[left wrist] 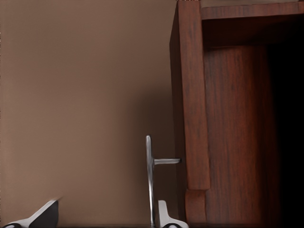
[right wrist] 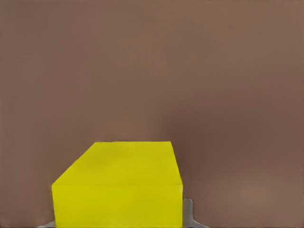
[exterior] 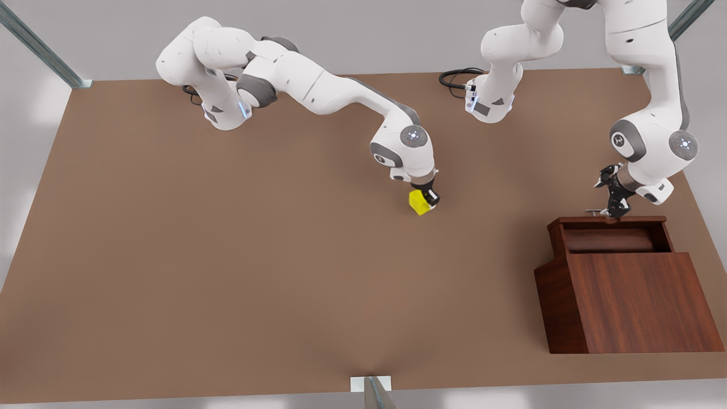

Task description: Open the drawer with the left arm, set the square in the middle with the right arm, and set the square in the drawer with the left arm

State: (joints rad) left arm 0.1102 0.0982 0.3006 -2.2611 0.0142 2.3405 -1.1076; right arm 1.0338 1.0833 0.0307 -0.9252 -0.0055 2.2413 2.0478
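With the drawer (exterior: 610,230) pulled open, the left gripper (exterior: 612,211) hung unclenched beside its handle (left wrist: 150,180). The right gripper (exterior: 427,196) gripped the square (exterior: 419,203) mid-table (exterior: 227,255); drawer placement remained.

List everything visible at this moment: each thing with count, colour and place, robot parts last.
table: one, brown, under everything.
box: one, reddish-brown wood, front view's right.
drawer: one, reddish-brown, pulled open.
handle: one, silver bar, on the drawer's front.
square: one, yellow, mid-table.
cables: black, by the arm bases.
right tool: one, black, shut on the square.
left tool: one, black, open around the handle.
arms: two, white.
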